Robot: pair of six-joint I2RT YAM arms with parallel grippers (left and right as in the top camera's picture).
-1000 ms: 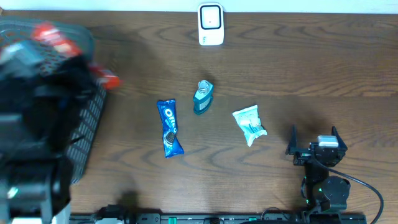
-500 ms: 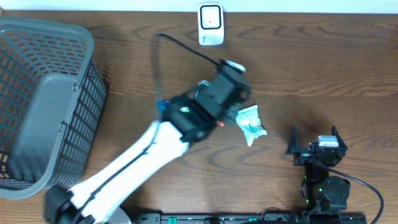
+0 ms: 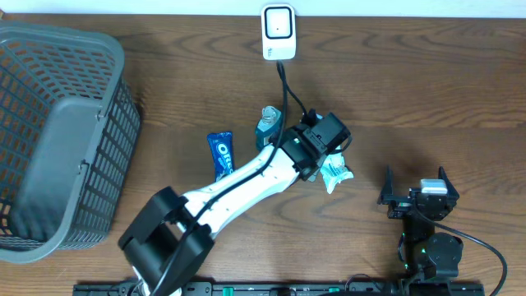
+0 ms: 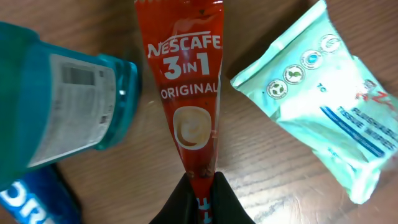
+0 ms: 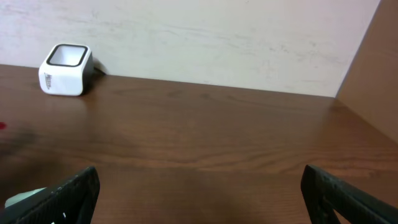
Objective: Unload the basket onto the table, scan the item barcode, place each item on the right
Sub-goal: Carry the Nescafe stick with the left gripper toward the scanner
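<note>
the left gripper (image 4: 200,186) is pinching the bottom end of a red nescafe 3-in-1 sachet (image 4: 189,93) between its closed black fingers (image 4: 177,202), the left wrist view showing the sachet pointing away from the claw with its printed face to the camera. the sachet is sitting between a blue mouthwash bottle (image 4: 56,106) on one side and a pale green tissue pack (image 4: 329,106) on the other, over the dark wooden table (image 3: 427,82); whether it is touching the wood cannot be told. from overhead, the left arm is reaching across mid-table, its gripper (image 3: 325,136) covering the sachet just beside the bottle (image 3: 268,123) and the tissue pack (image 3: 335,171), with a blue oreo pack (image 3: 220,152) lying near its forearm. the white barcode scanner (image 3: 279,31) is standing at the far edge, well apart from the sachet. a grey mesh basket (image 3: 115,164) is occupying the left side. the right gripper (image 3: 415,185) is resting near the right front, its jaws spread wide and holding nothing (image 5: 205,193).
</note>
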